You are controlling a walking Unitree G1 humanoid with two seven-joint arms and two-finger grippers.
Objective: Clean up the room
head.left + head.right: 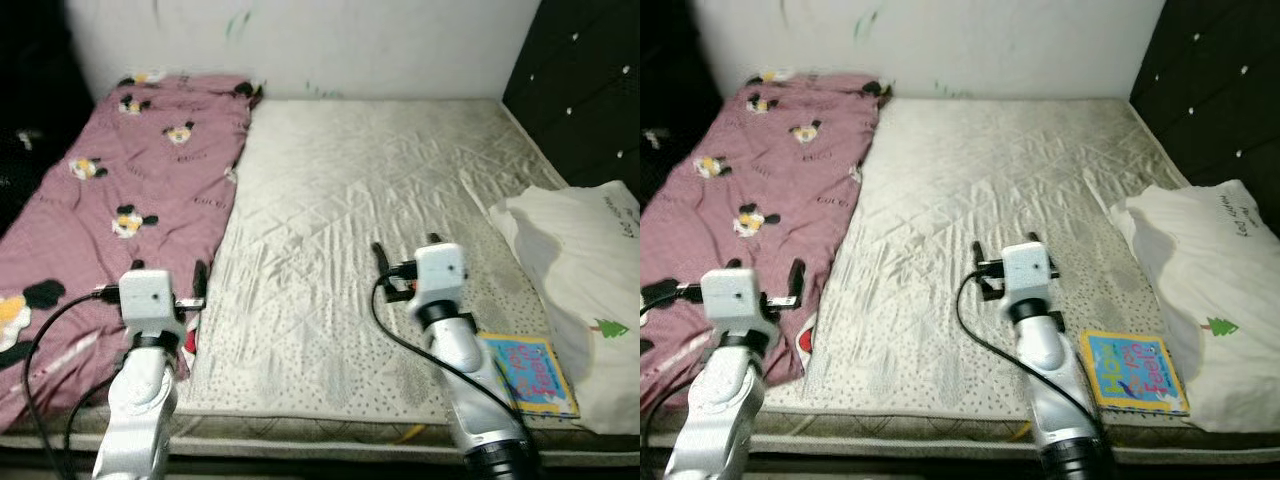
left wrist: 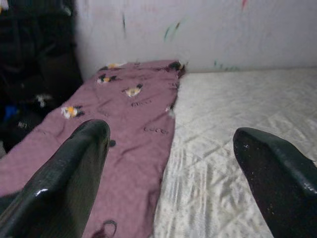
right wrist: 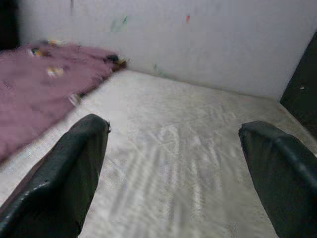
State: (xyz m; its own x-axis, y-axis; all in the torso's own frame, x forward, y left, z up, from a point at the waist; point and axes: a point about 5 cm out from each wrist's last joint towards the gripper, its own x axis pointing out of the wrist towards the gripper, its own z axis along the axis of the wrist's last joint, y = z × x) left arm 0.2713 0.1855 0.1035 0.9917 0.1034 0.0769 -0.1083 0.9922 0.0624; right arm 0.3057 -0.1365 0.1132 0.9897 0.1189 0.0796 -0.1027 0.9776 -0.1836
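A bare quilted mattress (image 1: pixel 370 230) fills the space ahead, its far edge against a pale wall (image 1: pixel 330 40) marked with a few green and red scribbles. Along the mattress's left side lies a pink blanket (image 1: pixel 120 200) printed with cartoon mice, spread flat with some creases and running from the wall down to the mattress's near edge. On the mattress's right side a white pillow (image 1: pixel 585 270) with a small green tree printed on it rests beside a dark tufted headboard (image 1: pixel 585 90). Touching the pillow's near left edge, a children's book (image 1: pixel 1132 372) with a blue and yellow cover lies flat at the mattress's near right corner. The left tool (image 1: pixel 196 290) hovers over the near part of the mattress just where the blanket's edge meets the bare quilting; its two black fingers (image 2: pixel 64 183) are spread wide with nothing between them — in the left wrist view the blanket shows past one finger and the mattress past the other. The right tool (image 1: pixel 385 262) is held over the near middle of the mattress, left of the book and apart from it, its fingers (image 3: pixel 59 183) likewise spread and empty, pointing toward the wall. A black cable loops from each wrist camera housing down along its silver arm.
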